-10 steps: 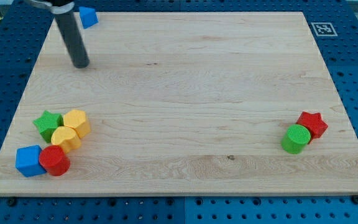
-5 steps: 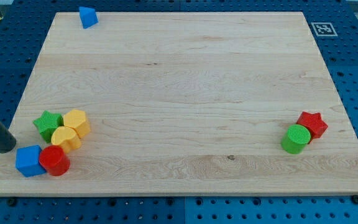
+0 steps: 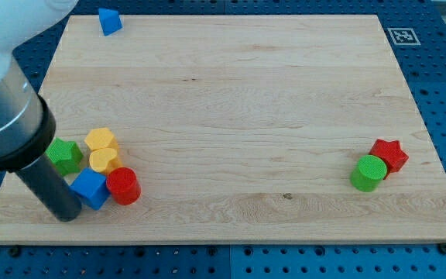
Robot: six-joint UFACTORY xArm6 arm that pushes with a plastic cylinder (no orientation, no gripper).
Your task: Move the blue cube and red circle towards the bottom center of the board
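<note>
The blue cube (image 3: 90, 188) lies near the board's bottom left, touching the red circle (image 3: 123, 186) on its right. My tip (image 3: 66, 215) stands at the cube's lower left, touching or almost touching it. The thick dark rod and the arm's pale body rise from it to the view's top left and hide part of the board's left edge.
A green star (image 3: 66, 155) and two yellow blocks (image 3: 101, 141) (image 3: 104, 160) crowd just above the cube and circle. A small blue block (image 3: 109, 21) sits at the top left. A red star (image 3: 389, 153) and a green cylinder (image 3: 369, 172) sit at the right.
My tip went from the top left down the left edge, then right. The blue cube and red circle slid right about 70 pixels. The yellow blocks and green star shifted slightly.
</note>
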